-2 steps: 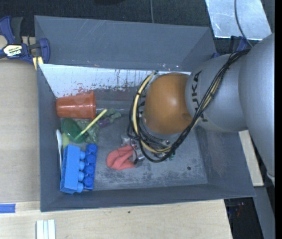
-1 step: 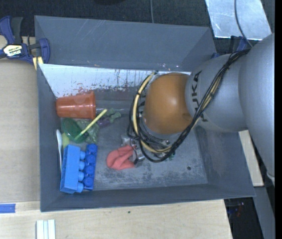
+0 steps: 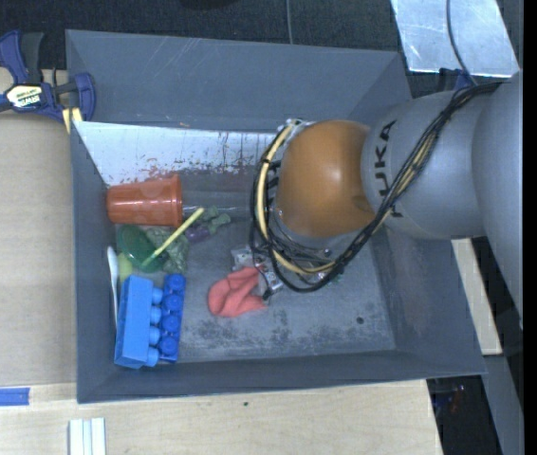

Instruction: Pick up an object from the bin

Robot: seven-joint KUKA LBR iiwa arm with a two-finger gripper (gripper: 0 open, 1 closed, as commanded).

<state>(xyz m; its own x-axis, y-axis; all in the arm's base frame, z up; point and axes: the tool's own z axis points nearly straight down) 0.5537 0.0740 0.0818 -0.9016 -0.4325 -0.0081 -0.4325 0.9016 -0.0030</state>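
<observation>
Just left of the jaws lies a crumpled red lump (image 3: 231,298).

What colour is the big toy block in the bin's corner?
Blue. The block shows best in the camera view, at the lower left.

**Bin Floor: Contents and Layout**

The grey metal bin (image 3: 344,335) has sloped walls and a flat floor. All items lie on the left and middle of the floor. The front right part is bare, scuffed metal.

- An orange cup (image 3: 145,202) lies on its side at the back left.
- A green item (image 3: 138,245) lies just in front of the cup.
- A yellow stick (image 3: 175,234) slants across the green item.
- A dark green piece (image 3: 207,226) lies beside the stick's upper end.
- A blue studded block (image 3: 147,320) lies along the left wall at the front.
- A thin white strip (image 3: 113,273) lies between the block and that wall.
- A red lump (image 3: 234,294) lies mid-floor, apart from the block.
</observation>
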